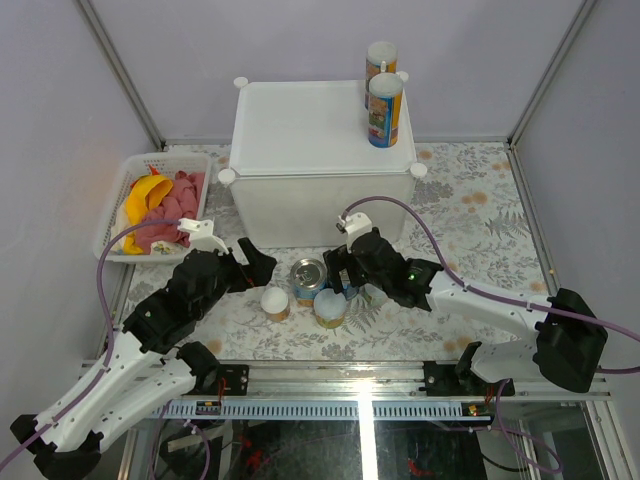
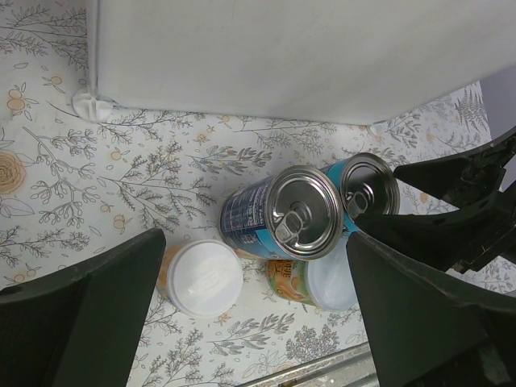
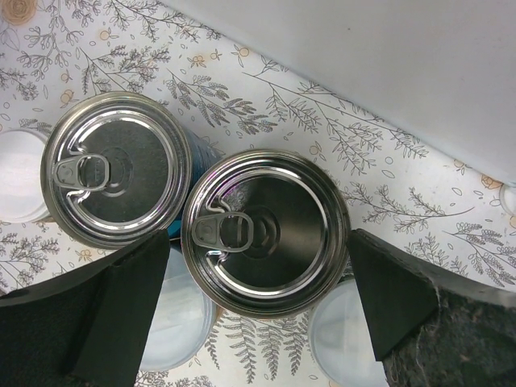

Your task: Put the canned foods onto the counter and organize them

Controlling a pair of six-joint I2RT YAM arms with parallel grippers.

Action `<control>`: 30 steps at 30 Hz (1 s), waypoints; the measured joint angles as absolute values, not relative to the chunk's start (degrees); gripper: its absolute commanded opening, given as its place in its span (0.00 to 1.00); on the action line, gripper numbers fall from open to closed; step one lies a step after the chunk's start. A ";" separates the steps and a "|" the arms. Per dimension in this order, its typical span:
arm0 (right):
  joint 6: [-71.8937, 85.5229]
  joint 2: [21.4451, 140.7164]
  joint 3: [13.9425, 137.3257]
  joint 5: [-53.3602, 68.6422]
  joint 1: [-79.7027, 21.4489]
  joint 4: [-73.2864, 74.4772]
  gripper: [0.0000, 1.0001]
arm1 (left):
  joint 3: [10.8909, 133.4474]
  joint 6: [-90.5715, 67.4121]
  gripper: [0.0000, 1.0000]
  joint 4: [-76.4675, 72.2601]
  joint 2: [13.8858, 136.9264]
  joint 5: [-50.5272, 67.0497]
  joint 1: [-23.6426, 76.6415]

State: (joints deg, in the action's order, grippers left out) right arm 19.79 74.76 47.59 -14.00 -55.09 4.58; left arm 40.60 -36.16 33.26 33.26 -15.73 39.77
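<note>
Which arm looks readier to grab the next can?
Right, probably. The right gripper, open, hangs directly over a steel can, straddling it. The left gripper, also open, sits off to one side.

Bright, even overhead light leaves only soft shadows on the table (image 1: 480,250). A white glare streak crosses the front rail (image 1: 320,380), and steel can lids (image 3: 266,230) gleam.
</note>
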 measured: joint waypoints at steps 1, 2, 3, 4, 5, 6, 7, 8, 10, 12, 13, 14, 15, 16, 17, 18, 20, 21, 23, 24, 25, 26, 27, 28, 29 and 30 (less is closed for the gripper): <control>19.62 74.74 47.48 -14.13 -55.13 4.49 0.99 | 40.60 -36.12 0.95 33.28 33.26 -15.73 39.77; 19.46 74.67 47.42 -14.22 -55.16 4.45 0.99 | 40.60 -36.07 0.95 33.28 33.26 -15.73 39.77; 19.33 74.59 47.35 -14.24 -55.18 4.43 1.00 | 40.60 -36.03 0.96 33.28 33.26 -15.75 39.77; 19.16 74.52 47.33 -14.26 -55.22 4.45 0.99 | 40.60 -35.97 0.96 33.28 33.26 -15.77 39.77; 18.96 74.46 47.33 -14.26 -55.27 4.51 1.00 | 40.60 -35.94 0.96 33.30 33.26 -15.81 39.77; 18.74 74.41 47.33 -14.31 -55.29 4.62 1.00 | 40.60 -35.92 0.96 33.28 33.26 -15.88 39.77; 18.44 74.30 47.33 -14.33 -55.35 4.82 1.00 | 40.60 -35.92 0.96 33.28 33.26 -15.90 39.77; 18.31 74.22 47.33 -14.33 -55.35 4.97 0.99 | 40.60 -35.92 0.96 33.28 33.26 -15.92 39.77; 17.93 73.97 47.31 -14.33 -55.37 5.54 0.99 | 40.60 -35.94 0.96 33.26 33.26 -15.94 39.77; 17.74 73.56 47.27 -14.33 -55.40 6.13 0.99 | 40.60 -35.94 0.96 33.26 33.26 -15.94 39.77; 17.69 73.28 47.20 -14.33 -55.40 6.50 1.00 | 40.60 -35.97 0.96 33.26 33.26 -15.94 39.77; 17.61 72.93 47.07 -14.33 -55.40 6.85 1.00 | 40.60 -35.97 0.96 33.26 33.26 -15.97 39.77; 17.50 72.55 46.96 -14.37 -55.40 7.33 0.99 | 40.60 -35.97 0.96 33.26 33.26 -15.97 39.77; 17.45 72.31 46.89 -14.44 -55.40 7.88 0.99 | 40.60 -35.99 0.96 33.23 33.26 -15.99 39.77; 17.34 72.12 46.76 -14.46 -55.40 8.32 1.00 | 40.60 -35.99 0.96 33.23 33.26 -16.01 39.77; 17.30 71.94 46.50 -14.46 -55.40 8.62 0.99 | 40.60 -36.01 0.96 33.23 33.26 -16.03 39.77; 17.28 71.70 46.02 -14.48 -55.40 8.93 0.99 | 40.60 -36.05 0.96 33.23 33.26 -16.05 39.77; 17.28 71.55 45.71 -14.48 -55.40 9.06 0.99 | 40.60 -36.18 0.96 33.23 33.26 -16.08 39.77; 17.26 71.31 45.25 -14.48 -55.40 9.56 1.00 | 40.60 -36.25 0.96 33.21 33.26 -16.08 39.77; 17.26 71.31 45.08 -14.48 -55.40 9.58 1.00 | 40.60 -36.29 0.96 33.21 33.26 -16.08 39.77; 17.21 71.31 44.86 -14.44 -55.40 9.54 1.00 | 40.60 -36.34 0.96 33.21 33.26 -16.08 39.77; 17.10 71.31 44.53 -14.39 -55.40 9.52 1.00 | 40.60 -36.38 0.96 33.21 33.26 -16.08 39.77; 17.08 71.31 44.14 -14.35 -55.40 9.32 0.99 | 40.60 -36.42 0.96 33.21 33.26 -16.08 39.77; 17.04 71.31 43.75 -14.31 -55.40 9.08 1.00 | 40.60 -36.47 0.96 33.21 33.26 -16.08 39.77; 16.99 71.31 43.33 -14.28 -55.40 8.67 1.00 | 40.60 -36.51 0.96 33.21 33.26 -16.08 39.77; 16.93 71.31 43.05 -14.26 -55.40 8.34 0.99 | 40.60 -36.60 0.96 33.21 33.26 -16.08 39.77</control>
State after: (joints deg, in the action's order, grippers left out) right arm 16.93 71.31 43.05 -14.26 -55.40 8.34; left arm 40.60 -36.60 33.21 33.26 -16.08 39.77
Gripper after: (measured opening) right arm 0.993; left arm 0.957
